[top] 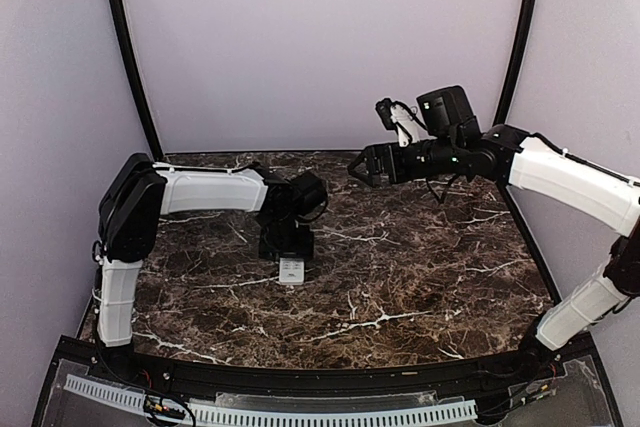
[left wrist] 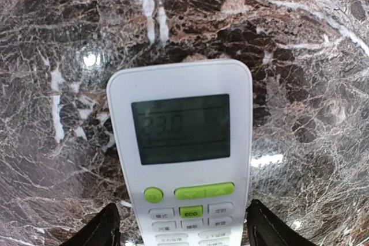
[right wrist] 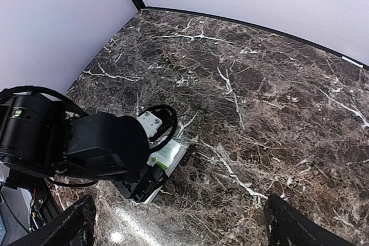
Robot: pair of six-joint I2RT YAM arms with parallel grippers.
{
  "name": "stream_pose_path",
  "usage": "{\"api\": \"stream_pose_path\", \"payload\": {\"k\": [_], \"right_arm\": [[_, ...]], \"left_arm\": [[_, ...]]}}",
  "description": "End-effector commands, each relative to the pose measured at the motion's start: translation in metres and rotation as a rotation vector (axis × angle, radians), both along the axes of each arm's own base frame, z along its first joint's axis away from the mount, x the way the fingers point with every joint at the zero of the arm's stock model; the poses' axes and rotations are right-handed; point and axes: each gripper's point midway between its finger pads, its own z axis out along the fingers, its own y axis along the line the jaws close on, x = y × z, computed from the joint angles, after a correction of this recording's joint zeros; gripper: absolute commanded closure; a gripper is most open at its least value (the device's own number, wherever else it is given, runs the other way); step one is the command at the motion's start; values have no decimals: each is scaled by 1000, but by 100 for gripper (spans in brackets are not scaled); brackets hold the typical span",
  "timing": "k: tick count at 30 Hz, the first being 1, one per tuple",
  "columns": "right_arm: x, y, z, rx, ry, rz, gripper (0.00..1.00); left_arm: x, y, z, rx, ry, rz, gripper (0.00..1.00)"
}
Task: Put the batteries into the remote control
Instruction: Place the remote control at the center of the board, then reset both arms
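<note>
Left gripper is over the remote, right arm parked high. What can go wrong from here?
1. The remote control lies display up on the glossy marble table. A battery bay in its back would be unreachable, and flipping it may let it slide.
2. The left gripper is open, and its fingers flank the remote closely, so a sideways move could knock it.
3. No batteries are visible, and the right gripper is open and empty.

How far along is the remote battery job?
Seemingly done: remote lies face up on the table, display showing faint digits, no batteries in view. In hand: left fingers flank it without touching; right fingers open, empty. Left: probably just backing away.
</note>
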Motion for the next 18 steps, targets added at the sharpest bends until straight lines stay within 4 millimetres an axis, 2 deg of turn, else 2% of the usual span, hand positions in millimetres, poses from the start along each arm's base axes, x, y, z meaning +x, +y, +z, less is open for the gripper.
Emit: {"api": "stream_pose_path", "payload": {"k": [1, 2, 3, 4, 5, 6, 7, 8, 9, 10, 11, 12, 13, 14, 15, 16, 17, 18], "right_arm": [[15, -23, -6, -13, 2, -60, 1], [20, -31, -8, -14, -3, -72, 1], [25, -42, -13, -14, -1, -87, 1], [35, -63, -17, -6, -1, -129, 1], [41, -78, -23, 2, 10, -157, 1], [47, -95, -28, 19, 14, -189, 1], [51, -111, -30, 38, 10, -215, 1], [52, -126, -34, 58, 9, -239, 1], [52, -143, -36, 80, 2, -271, 1], [51, -158, -39, 105, -2, -299, 1], [49, -174, -42, 134, -2, -331, 2], [44, -188, -50, 156, 4, -357, 1], [40, -199, -52, 173, -10, -379, 2], [35, -211, -55, 179, -27, -413, 1], [30, -219, -57, 179, -48, -440, 1], [25, -225, -59, 174, -70, -463, 1], [19, -231, -61, 167, -92, -482, 1], [15, -236, -63, 161, -112, -506, 1]], "left_arm": [[25, 8, 73, -18, -208, -53, 25], [34, 13, 103, -28, -308, -41, 25], [35, 19, 111, -17, -347, -61, 24], [44, 22, 150, -67, -477, -43, 24], [43, 30, 153, -52, -516, -75, 21], [42, 35, 177, -100, -616, -109, 18], [44, 42, 186, -131, -658, -113, 17], [39, 49, 207, -206, -739, -122, 14], [43, 68, 214, -218, -773, -85, 13], [44, 97, 221, -228, -826, -25, 10], [38, 118, 240, -249, -883, 20, 8], [42, 153, 226, -196, -891, 109, 4], [37, 175, 236, -194, -928, 168, 2], [37, 210, 219, -133, -913, 263, 2], [30, 231, 223, -121, -931, 321, 1], [28, 259, 206, -82, -908, 399, 1], [23, 271, 203, -83, -909, 431, 1], [18, 292, 187, -55, -883, 495, 1]]}}
